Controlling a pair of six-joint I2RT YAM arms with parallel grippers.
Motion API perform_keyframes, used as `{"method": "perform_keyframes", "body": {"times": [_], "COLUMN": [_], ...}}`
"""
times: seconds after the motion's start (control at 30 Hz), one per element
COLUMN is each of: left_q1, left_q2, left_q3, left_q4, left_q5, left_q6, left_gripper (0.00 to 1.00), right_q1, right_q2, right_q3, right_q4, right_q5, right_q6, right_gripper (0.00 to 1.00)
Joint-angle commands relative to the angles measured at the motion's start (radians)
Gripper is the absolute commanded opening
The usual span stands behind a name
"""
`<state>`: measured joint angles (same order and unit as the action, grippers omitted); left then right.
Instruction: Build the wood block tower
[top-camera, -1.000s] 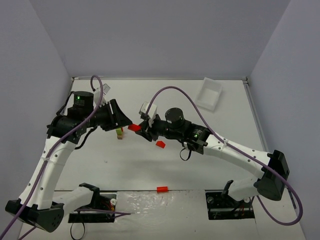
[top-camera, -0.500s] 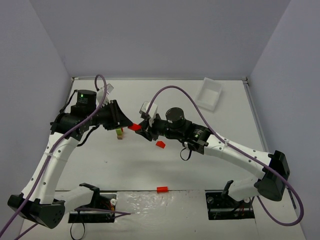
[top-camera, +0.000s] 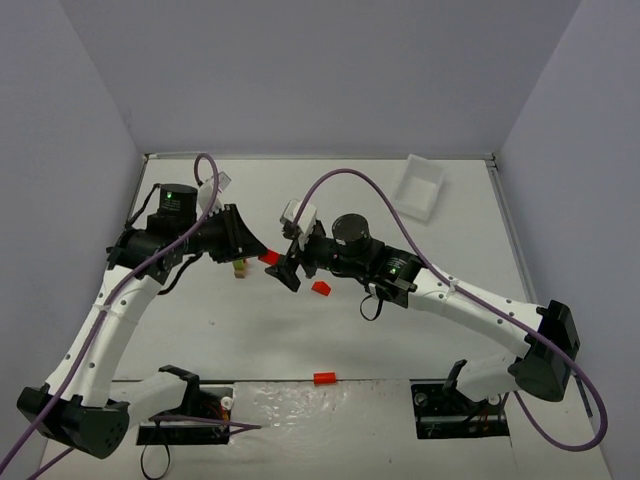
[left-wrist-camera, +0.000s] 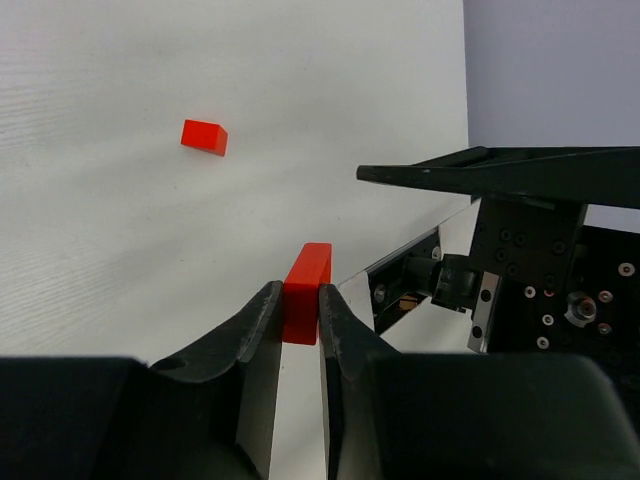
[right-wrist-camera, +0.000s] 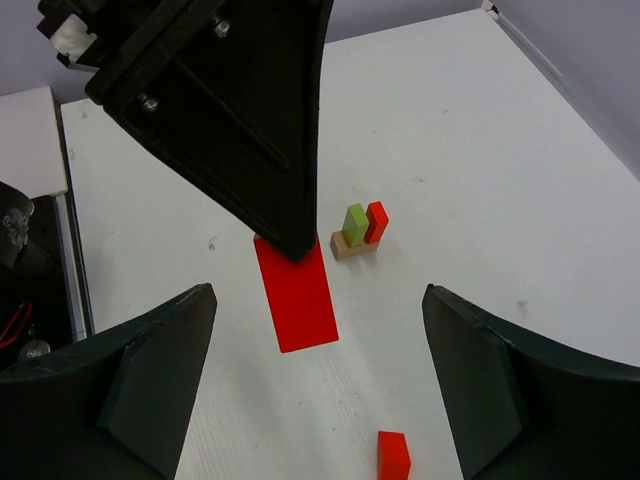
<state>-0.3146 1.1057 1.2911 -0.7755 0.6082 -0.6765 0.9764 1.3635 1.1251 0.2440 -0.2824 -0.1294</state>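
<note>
A flat red block (top-camera: 270, 257) hangs in the air, pinched at one end by my shut left gripper (top-camera: 263, 251); the left wrist view shows the red block (left-wrist-camera: 305, 290) between the pads. My right gripper (top-camera: 286, 263) stands open around the block's free end without touching it; in its own view the block (right-wrist-camera: 296, 295) hangs between the wide-apart fingers (right-wrist-camera: 150, 370). The wood block tower (right-wrist-camera: 358, 232) is a tan base with a lime green and a red block upright on it, on the table just below the left gripper, also seen from above as the tower (top-camera: 240, 266).
A loose red block (top-camera: 321, 288) lies under the right wrist, also seen as the block (right-wrist-camera: 393, 455). Another red block (top-camera: 323, 379) sits near the front edge. A white tray (top-camera: 421, 187) stands at the back right.
The left gripper has shut on the red block, then the right gripper opened and let go of it. Both arms have barely moved.
</note>
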Motion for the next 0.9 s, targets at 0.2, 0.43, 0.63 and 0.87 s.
{"method": "perform_keyframes", "body": {"times": [0.2,0.43,0.63,0.87], "left_q1": [-0.036,-0.23,-0.261,-0.298], "left_q2": [-0.037,0.094,0.22,0.319], "left_q3": [-0.095,-0.09,-0.077,-0.13], "left_q4": [0.055,0.025,0.039,0.192], "left_q5": [-0.221,-0.524,-0.642,-0.679], "left_q6": [0.134,0.247,0.399,0.516], "left_gripper": [0.0,0.0,0.0,0.0], "right_q1": [-0.05,-0.095,-0.1,-0.104], "right_q2": [-0.152,-0.302,-0.384,-0.466], "right_q3": [-0.11,-0.205,-0.243,-0.285], "right_q4": [-0.006,-0.142,-0.238,-0.294], "right_q5": [0.134,0.278,0.354,0.362], "right_q6": [0.066,0.123,0.165,0.184], "right_gripper": [0.89,0.89,0.9,0.9]}}
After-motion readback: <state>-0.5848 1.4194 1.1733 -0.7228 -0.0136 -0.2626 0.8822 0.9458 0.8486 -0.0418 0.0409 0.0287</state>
